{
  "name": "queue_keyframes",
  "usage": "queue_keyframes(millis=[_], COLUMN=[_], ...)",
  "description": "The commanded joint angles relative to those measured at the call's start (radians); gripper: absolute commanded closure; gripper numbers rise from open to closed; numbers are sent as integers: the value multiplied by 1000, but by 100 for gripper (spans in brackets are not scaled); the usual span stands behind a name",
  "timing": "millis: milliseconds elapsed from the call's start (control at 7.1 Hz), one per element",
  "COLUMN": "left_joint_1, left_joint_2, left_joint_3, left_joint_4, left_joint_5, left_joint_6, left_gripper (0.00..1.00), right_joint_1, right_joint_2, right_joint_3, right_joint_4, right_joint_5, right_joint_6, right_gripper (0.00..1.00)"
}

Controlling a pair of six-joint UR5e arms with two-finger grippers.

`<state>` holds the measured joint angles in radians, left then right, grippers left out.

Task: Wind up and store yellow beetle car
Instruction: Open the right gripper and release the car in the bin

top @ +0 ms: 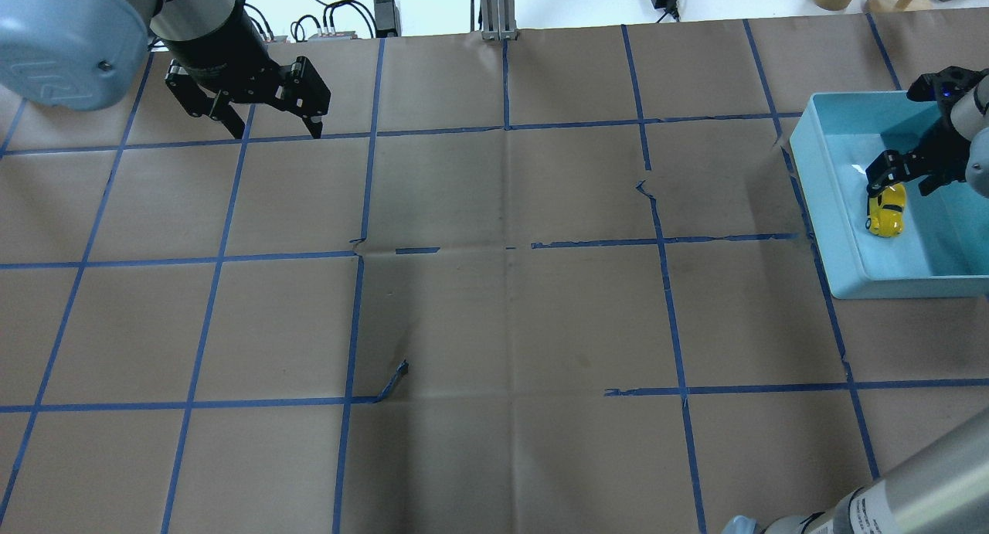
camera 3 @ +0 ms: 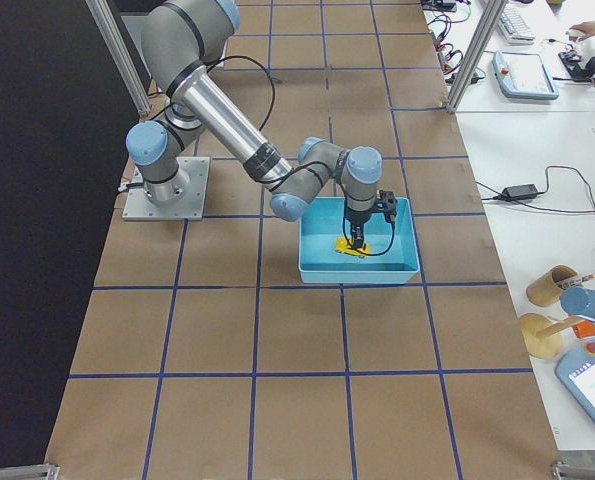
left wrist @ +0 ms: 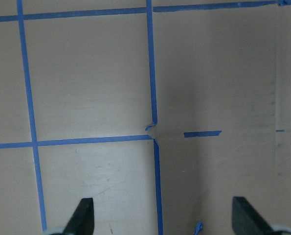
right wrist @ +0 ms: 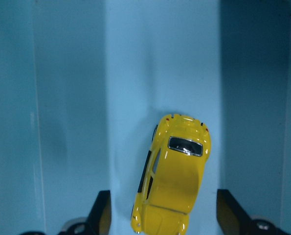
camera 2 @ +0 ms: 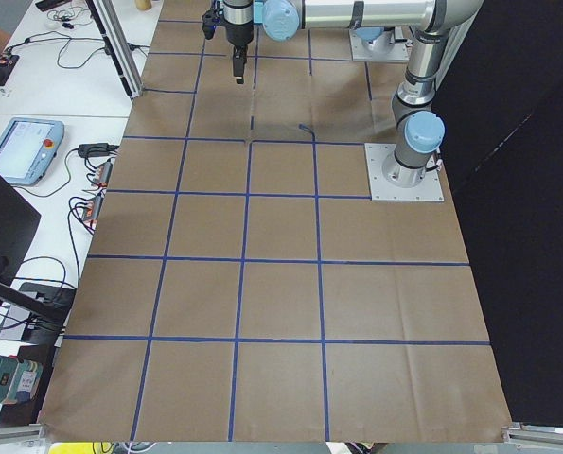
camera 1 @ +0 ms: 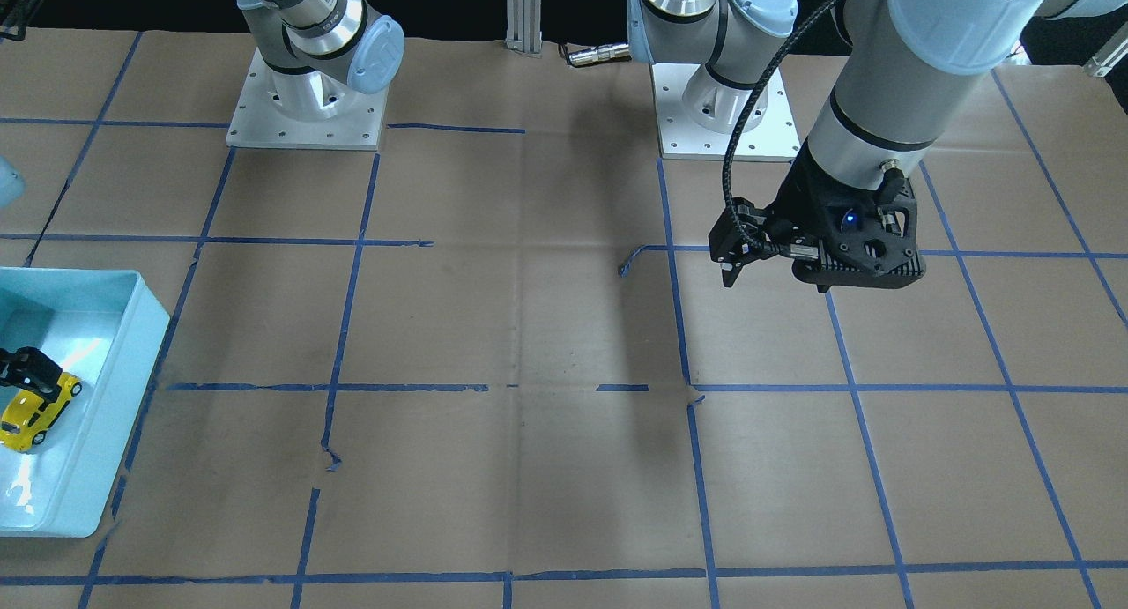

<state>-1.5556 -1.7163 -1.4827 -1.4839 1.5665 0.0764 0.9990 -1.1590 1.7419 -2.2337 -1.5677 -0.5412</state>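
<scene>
Yellow beetle car (right wrist: 172,176) in the bin (right wrist: 67,98), untouched between the wide-open right hand (right wrist: 166,211) fingers (right wrist: 102,213).

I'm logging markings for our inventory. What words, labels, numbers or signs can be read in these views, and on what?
Nothing reads legibly in any view.
The sticker on the right arm: print too small to read.
Raised mark on the joint cap of the left arm: too faint to read.
The teach pendant screen: too small to read.
The yellow beetle car: no lettering shows.
</scene>
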Motion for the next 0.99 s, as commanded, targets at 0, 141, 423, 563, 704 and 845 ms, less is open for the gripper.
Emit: queue_keyframes(millis=[0, 141, 423, 563, 704, 845], left_joint_1=[0, 0, -1, -1, -3, -3], left_joint_2=[0, 1, 1, 1, 1, 1], left_joint_3=[-2, 1, -1, 1, 1, 1], left_joint_4=[1, 1, 1, 1, 1, 1], left_joint_5=[1, 0, 0, 0, 0, -2], left_joint_6=[6, 6, 6, 6, 6, 6], left_gripper=[0, 0, 0, 0, 0, 0], right_joint_1=[4, 10, 82, 158, 238, 304], right_joint_2=[-100, -149, -276, -365, -417, -419], right_joint_3=[-45, -123, -246, -237, -229, -231], right_joint_4=[151, 296, 521, 563, 610, 617], right_joint_5=[-2, 8, 15, 14, 29, 50], right_joint_6=[12, 38, 107, 175, 226, 344], right_gripper=[0, 0, 0, 0, 0, 0])
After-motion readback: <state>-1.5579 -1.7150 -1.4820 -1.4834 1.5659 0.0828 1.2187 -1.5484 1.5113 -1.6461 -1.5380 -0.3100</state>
